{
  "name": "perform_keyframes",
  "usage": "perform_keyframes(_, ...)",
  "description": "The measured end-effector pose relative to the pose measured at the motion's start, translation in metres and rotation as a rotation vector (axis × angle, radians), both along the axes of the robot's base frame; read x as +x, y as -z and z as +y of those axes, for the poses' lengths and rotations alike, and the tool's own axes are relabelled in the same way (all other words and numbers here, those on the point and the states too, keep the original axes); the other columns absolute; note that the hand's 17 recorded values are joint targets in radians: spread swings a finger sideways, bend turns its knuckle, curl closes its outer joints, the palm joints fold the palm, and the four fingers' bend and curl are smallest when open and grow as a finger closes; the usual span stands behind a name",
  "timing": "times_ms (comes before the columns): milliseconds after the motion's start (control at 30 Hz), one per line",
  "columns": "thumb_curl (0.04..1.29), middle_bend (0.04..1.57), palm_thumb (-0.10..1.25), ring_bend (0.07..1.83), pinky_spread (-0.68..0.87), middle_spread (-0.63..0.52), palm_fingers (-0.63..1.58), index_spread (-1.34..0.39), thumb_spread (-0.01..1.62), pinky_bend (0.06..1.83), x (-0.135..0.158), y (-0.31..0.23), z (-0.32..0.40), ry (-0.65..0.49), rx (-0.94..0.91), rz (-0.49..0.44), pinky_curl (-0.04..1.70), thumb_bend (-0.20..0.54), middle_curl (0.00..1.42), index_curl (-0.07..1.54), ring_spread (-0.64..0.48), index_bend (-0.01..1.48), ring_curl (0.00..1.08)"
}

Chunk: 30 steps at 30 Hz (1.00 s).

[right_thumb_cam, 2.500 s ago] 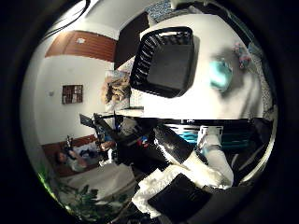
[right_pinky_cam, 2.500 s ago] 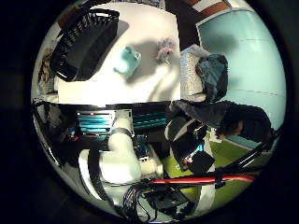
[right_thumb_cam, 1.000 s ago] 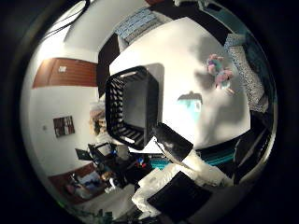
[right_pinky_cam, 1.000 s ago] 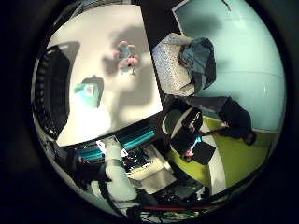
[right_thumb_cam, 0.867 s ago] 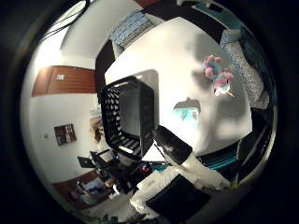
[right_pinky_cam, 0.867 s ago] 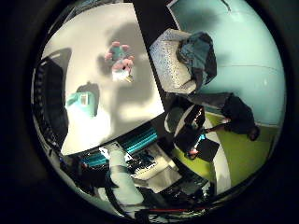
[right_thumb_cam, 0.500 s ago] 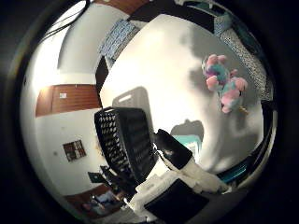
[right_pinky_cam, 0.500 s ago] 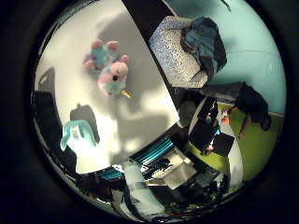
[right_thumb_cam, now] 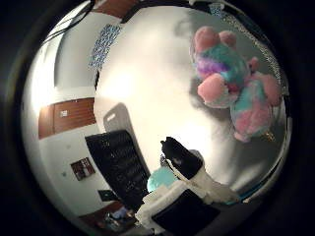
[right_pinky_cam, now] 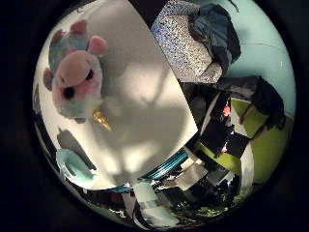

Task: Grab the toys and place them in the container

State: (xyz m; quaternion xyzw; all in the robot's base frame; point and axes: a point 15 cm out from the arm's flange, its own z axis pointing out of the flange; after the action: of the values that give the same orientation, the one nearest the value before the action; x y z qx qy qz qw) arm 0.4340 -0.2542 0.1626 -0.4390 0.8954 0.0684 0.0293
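A pink and teal plush unicorn point(right_pinky_cam: 72, 72) lies on the white table point(right_pinky_cam: 145, 111) and fills much of the right little finger side palm view, so it is close under the palm. The right thumb side palm view shows it too point(right_thumb_cam: 234, 87). A small teal toy point(right_pinky_cam: 75, 166) lies on the table farther off, toward the black mesh basket point(right_thumb_cam: 123, 167). Part of my hand point(right_thumb_cam: 187, 169) reaches in from the edge of the thumb side view, its black-tipped finger relaxed and away from the plush.
A speckled armchair point(right_pinky_cam: 188, 39) with dark clothes on it stands just past the table's edge. The table's edge runs close beside the plush on that side. The basket stands at the table's far end.
The hand has moved across the table and down toward the plush unicorn, which now looks much larger. The basket and teal toy have slid to the views' edges. Nothing on the table moved.
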Motion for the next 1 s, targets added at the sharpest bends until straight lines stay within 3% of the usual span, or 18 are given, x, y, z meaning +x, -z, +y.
perform_keyframes(233,0.33,0.22,0.55,0.36,0.48,0.14,0.11,-0.14,1.18,0.56,-0.004,0.031,0.000,0.001,0.026,0.040,0.27,-0.019,0.34,0.26,0.24,0.15,0.25)
perform_keyframes(400,0.33,0.25,0.55,0.53,0.46,0.05,0.32,-0.16,1.18,0.59,-0.007,0.036,0.000,-0.006,0.030,0.056,0.27,-0.020,0.35,0.24,0.17,0.14,0.28)
perform_keyframes(467,0.33,0.33,0.56,0.68,0.33,-0.02,0.51,-0.18,1.17,0.63,-0.009,0.036,-0.004,-0.005,0.026,0.059,0.26,-0.018,0.37,0.23,0.05,0.14,0.31)
perform_keyframes(533,0.33,0.45,0.57,0.84,0.09,-0.10,0.77,-0.23,1.17,0.76,-0.009,0.035,-0.004,-0.009,0.026,0.061,0.28,-0.014,0.42,0.22,-0.10,0.14,0.36)
perform_keyframes(567,0.34,0.56,0.60,0.90,-0.10,-0.14,1.01,-0.28,1.16,0.84,-0.007,0.031,-0.006,-0.010,0.020,0.054,0.29,-0.008,0.46,0.22,-0.18,0.17,0.37)
perform_keyframes(633,0.35,0.68,0.65,0.98,-0.27,-0.19,1.17,-0.35,1.15,0.90,-0.005,0.020,-0.008,-0.012,0.007,0.037,0.34,-0.004,0.53,0.28,-0.24,0.27,0.44)
perform_keyframes(700,0.37,0.82,0.74,1.06,-0.32,-0.21,1.26,-0.41,1.13,1.02,-0.004,0.009,-0.008,-0.019,-0.003,0.023,0.41,-0.001,0.61,0.39,-0.27,0.49,0.49)
perform_keyframes(900,0.43,1.11,0.86,1.30,-0.27,-0.23,1.10,-0.40,1.11,1.28,-0.020,-0.028,0.004,-0.046,0.001,0.049,0.62,-0.004,0.79,0.69,-0.27,0.90,0.63)
perform_keyframes(1000,0.46,1.18,0.93,1.35,-0.24,-0.23,1.07,-0.37,1.12,1.34,-0.023,-0.057,0.009,-0.060,-0.020,0.031,0.70,0.005,0.85,0.77,-0.26,1.02,0.68)
